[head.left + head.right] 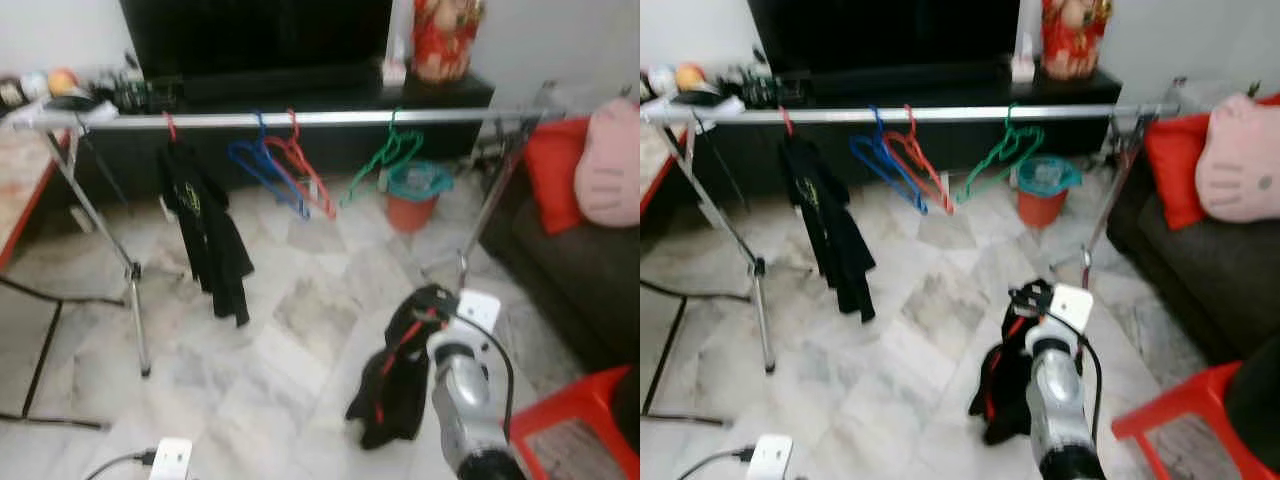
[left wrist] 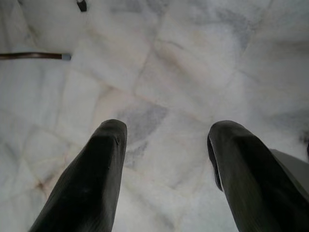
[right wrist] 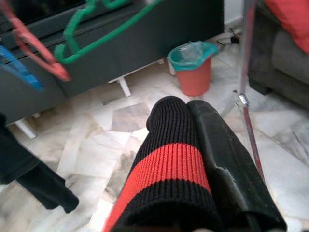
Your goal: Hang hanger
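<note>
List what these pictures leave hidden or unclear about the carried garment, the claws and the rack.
- Black-and-red garment: whether a hanger is inside it; the cloth itself hides that in both eye views.
- Right claw: one finger is wrapped in the knit, so its exact grip is unclear.
- Left claw: open over bare floor; its arm is cut off by the frame edge.
- Clothes rack: the right end blurs into the sofa.

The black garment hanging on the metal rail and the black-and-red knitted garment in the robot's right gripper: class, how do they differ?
The black garment hangs from the metal rail on a red hanger; the black-and-red knitted garment dangles from the right gripper above the floor. The first looks plain black with a faint print; the second has red stripes. Both are dark and hang limp.
</note>
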Motion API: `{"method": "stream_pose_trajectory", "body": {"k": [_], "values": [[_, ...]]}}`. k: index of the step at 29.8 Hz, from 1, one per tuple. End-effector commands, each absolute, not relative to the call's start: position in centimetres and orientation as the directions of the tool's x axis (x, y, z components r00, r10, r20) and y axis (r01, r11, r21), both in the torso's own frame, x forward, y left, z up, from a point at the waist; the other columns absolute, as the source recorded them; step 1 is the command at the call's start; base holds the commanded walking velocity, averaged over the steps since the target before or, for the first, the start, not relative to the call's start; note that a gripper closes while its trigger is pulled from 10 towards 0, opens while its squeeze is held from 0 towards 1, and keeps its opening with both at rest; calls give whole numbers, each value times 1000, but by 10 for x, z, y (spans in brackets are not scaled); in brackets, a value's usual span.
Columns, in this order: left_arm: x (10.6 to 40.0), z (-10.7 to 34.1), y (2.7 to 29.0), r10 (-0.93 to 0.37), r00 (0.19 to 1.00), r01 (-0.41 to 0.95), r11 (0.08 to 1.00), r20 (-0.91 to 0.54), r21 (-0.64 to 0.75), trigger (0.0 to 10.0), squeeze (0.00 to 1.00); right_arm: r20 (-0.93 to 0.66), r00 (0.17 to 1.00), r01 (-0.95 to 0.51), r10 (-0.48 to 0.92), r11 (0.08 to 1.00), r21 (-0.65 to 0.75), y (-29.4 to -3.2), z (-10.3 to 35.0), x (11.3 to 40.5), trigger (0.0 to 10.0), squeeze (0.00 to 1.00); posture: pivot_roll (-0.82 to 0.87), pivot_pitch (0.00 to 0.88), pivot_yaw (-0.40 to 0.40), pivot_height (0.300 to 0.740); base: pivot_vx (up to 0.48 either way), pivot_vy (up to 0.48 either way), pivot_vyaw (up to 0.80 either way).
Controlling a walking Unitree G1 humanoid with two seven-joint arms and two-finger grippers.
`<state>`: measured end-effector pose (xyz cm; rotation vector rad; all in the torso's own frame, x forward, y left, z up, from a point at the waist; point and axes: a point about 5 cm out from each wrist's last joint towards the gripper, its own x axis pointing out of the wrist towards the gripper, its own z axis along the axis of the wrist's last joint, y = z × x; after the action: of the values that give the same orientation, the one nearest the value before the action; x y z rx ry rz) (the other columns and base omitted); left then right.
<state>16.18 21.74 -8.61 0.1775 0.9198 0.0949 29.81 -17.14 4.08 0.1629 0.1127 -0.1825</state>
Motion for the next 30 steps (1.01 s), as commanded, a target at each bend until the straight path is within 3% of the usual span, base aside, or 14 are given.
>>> {"method": "stream_pose_trajectory", "body": {"k": [1, 18, 26, 30], "values": [[159, -88, 214, 149, 593, -2, 983, -792, 183, 10000, 0, -93, 977, 202, -190, 969, 145, -178, 46, 299, 10000, 0, -30, 0, 30, 740, 274, 0, 0], [159, -88, 213, 146, 592, 2, 983, -793, 182, 10000, 0, -88, 979, 192, -182, 975, 116, -177, 46, 299, 10000, 0, -29, 0, 29, 740, 274, 0, 0], [159, -88, 213, 143, 591, 6, 983, -794, 182, 10000, 0, -89, 980, 184, -176, 977, 103, -176, 46, 298, 10000, 0, -29, 0, 29, 740, 273, 0, 694], [159, -88, 213, 142, 591, 9, 983, -794, 182, 10000, 0, -97, 978, 193, -183, 975, 107, -177, 44, 298, 10000, 0, -29, 0, 29, 740, 274, 0, 0]]}}
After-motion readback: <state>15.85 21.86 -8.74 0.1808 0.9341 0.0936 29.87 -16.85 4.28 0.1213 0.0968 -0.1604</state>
